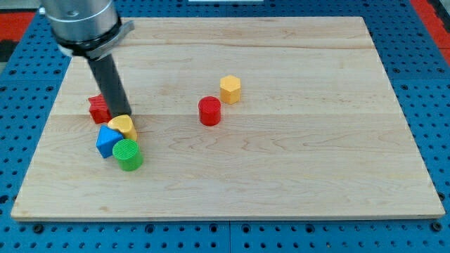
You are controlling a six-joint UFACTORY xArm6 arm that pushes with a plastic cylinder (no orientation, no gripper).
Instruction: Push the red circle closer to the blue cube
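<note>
The red circle (pixel 209 111) is a short red cylinder near the middle of the wooden board. The blue cube (pixel 107 140) sits at the view's left, touching a yellow heart-shaped block (pixel 123 126) and a green cylinder (pixel 128 154). My tip (pixel 124 114) is at the end of the dark rod, just above the yellow block and right of a red block (pixel 99 108) that the rod partly hides. The tip is well to the left of the red circle.
A yellow hexagonal block (pixel 230 89) stands just up and right of the red circle. The wooden board (pixel 295 169) lies on a blue perforated table. The arm's grey body (pixel 81 21) fills the view's top left.
</note>
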